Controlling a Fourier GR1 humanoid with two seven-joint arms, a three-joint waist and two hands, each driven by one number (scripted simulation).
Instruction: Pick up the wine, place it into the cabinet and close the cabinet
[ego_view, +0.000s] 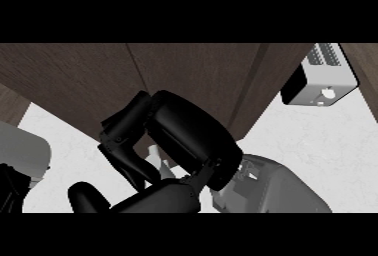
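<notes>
Head view: right hand (188, 137), grasp impossible to tell, close before cabinet door (81, 75); wine unseen; risk: hand striking door, jarring any hidden bottle

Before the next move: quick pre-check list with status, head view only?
1. Wine in view: not ok. No bottle shows anywhere in the head view.
2. Cabinet in view: ok. Its dark wood panels fill the upper part of the view.
3. Cabinet door state: cannot tell. A seam runs between panels, but open or shut does not show.
4. Right hand position: ok. It is raised in front of the cabinet, fingers curled.
5. Right hand contents: cannot tell. Only a pale bit shows below the fingers.
6. Left hand: cannot tell. Only a pale grey rounded shape with a dark part below it shows at the view's left edge.
</notes>
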